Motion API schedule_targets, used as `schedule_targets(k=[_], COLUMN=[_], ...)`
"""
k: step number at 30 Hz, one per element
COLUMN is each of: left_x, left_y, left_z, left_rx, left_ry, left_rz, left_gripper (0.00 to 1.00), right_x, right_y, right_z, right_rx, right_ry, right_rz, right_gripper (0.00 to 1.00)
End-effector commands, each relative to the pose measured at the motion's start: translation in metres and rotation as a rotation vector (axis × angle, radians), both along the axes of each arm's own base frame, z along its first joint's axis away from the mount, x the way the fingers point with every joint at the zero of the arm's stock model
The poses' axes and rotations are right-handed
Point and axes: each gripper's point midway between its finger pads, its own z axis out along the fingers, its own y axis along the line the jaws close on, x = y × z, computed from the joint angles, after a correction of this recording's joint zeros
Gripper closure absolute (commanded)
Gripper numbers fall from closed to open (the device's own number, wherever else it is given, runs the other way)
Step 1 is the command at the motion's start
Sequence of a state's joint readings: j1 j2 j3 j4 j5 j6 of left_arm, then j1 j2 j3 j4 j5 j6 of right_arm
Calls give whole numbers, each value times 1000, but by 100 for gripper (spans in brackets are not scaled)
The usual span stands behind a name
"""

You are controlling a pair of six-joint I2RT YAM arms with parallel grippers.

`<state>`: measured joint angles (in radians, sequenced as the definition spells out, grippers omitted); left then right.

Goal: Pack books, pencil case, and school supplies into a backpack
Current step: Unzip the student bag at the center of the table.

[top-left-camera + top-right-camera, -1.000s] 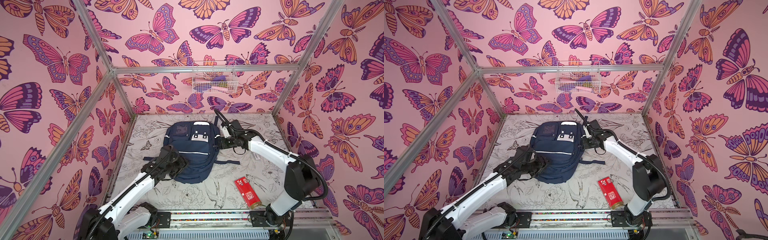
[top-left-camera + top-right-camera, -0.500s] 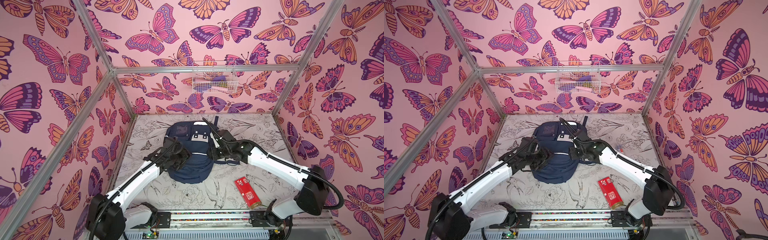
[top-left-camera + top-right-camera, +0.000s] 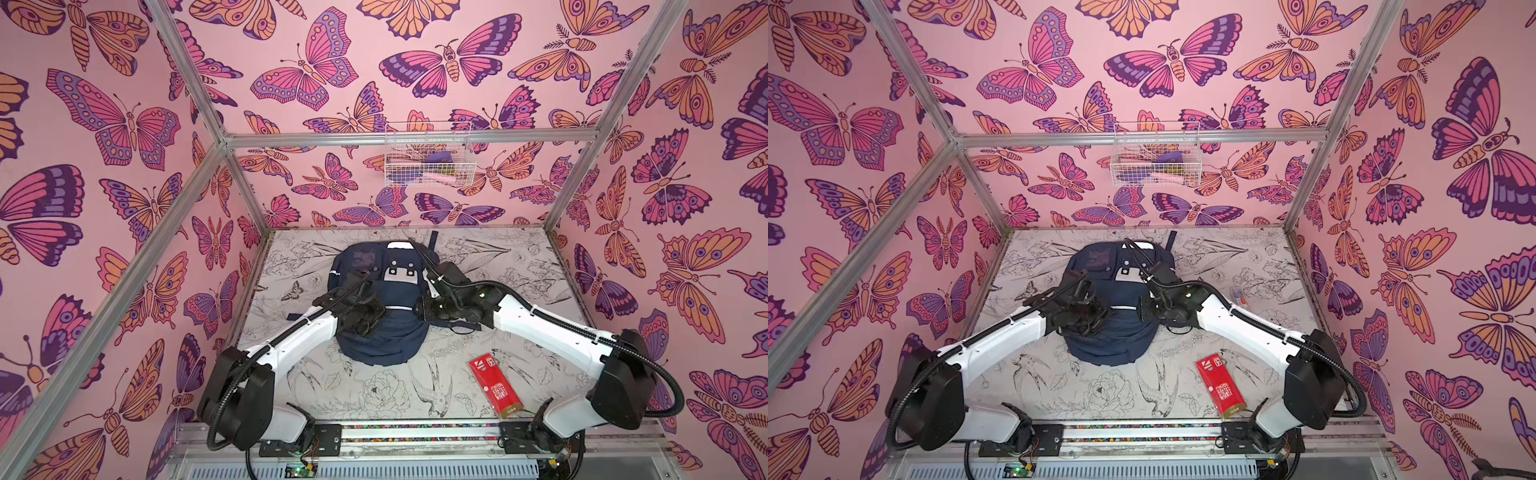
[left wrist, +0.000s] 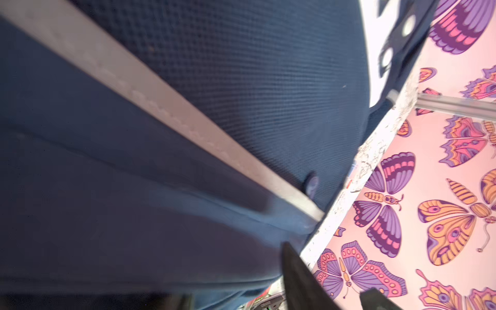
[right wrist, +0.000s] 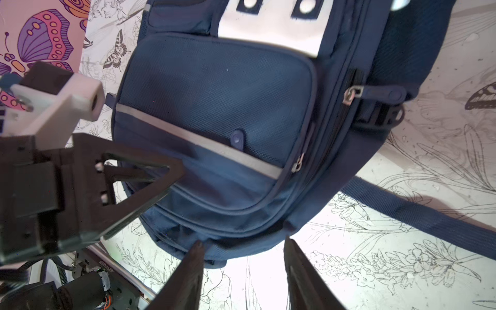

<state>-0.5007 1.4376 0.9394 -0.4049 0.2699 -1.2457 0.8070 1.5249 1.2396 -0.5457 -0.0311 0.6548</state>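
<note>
Cloth backpack (image 5: 214,88): matt navy, coarse weave; stripe (image 5: 188,136) smooth grey, semi-gloss; zip pull (image 5: 351,94) metal. Matt blk plastic right hand (image 5: 243,241). Matt printed sheet on counter (image 5: 402,268). White-coated wire basket (image 3: 428,166).

I am looking down through both top views from high above the near edge of the worktop (image 3: 374,399), facing the back wall (image 3: 316,199). They are far enough out to be taking it all in, with the backpack (image 3: 386,345) at frame centre and the wire basket (image 3: 428,158) upper middle. The pair are sharing nearly everything.

The left wrist camera is sitting almost against the backpack fabric, which is filling the frame's left, with butterfly wallpaper (image 4: 442,150) showing at right. The right wrist camera is hanging farther back, looking past the right hand (image 5: 243,249) at the backpack's front and catching the left hand (image 5: 139,188) at frame left.
</note>
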Motion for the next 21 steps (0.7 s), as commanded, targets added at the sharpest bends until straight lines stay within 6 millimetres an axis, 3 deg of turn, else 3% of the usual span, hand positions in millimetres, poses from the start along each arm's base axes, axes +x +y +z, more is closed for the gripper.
schedule_targets(k=[1,6,10,11,16,21], left_x=[15,17,16,16,28,29], left_y=[-7,-4,-4,-5,-19,-25], left_z=[9,12,24,30,60,69], left_rx=[-36,-47,-74,-97,-366,-492], left_ry=[-31,-40,-63,-79,-187,-173], left_rz=[32,35,36,39,106,137], left_gripper=[68,100,100,100,100,100], right_x=[-3,18,44,53,84,103], right_y=[-4,-6,-8,-7,-12,-10], right_z=[2,11,14,0,-29,-26], right_rx=[3,65,189,205,286,326], right_ry=[15,-5,16,54,169,139], right_rz=[-1,34,56,66,71,110], right_gripper=[50,46,35,34,32,29])
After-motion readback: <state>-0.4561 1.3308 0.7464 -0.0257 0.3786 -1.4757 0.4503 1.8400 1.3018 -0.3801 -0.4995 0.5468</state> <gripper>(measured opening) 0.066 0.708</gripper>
